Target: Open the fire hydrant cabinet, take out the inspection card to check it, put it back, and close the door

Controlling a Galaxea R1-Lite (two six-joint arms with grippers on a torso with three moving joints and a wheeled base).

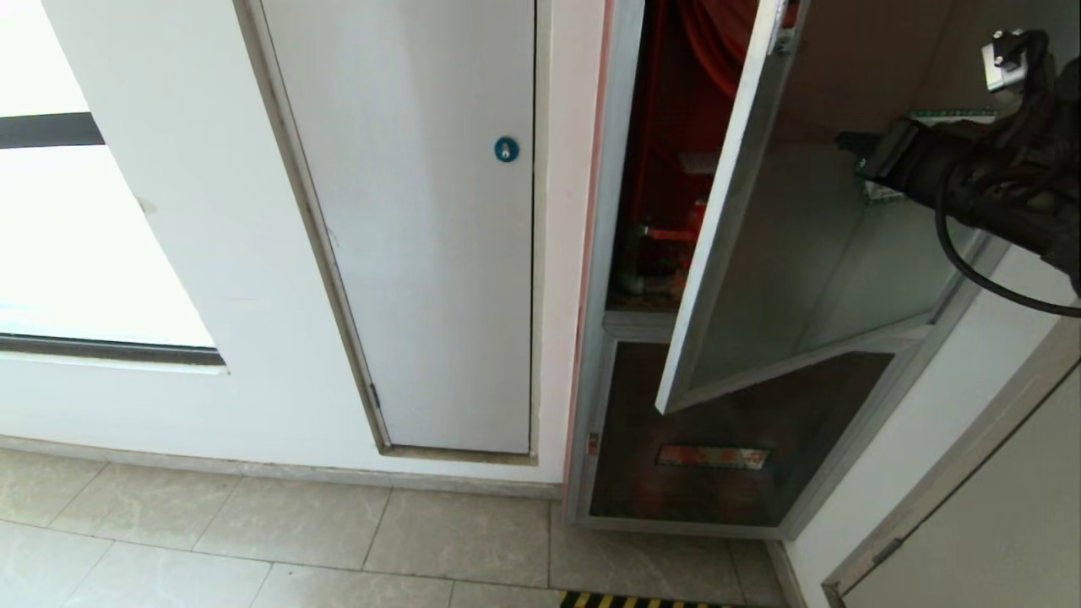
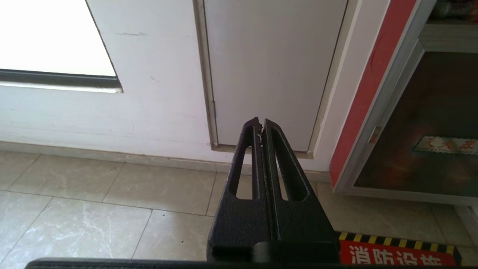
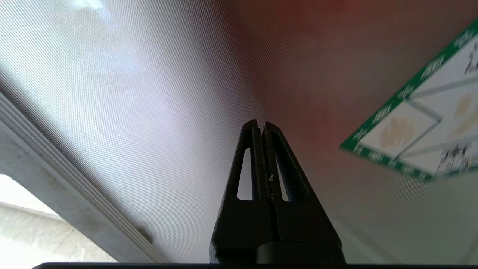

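Head view shows the door [image 1: 785, 253] half-open at right, my right gripper [image 3: 261, 125] pressed together on its glass, empty, so whether the card check is done I cannot tell.

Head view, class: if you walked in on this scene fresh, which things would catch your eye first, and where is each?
The large dark tinted-glass door in a silver aluminium frame stands swung partly open at right, baring the red interior of the tall silver fire hydrant cabinet. The black right gripper, shut, is up against the glass near the green-edged sticker. Left of the cabinet sits a plain white panel with a blue round lock.
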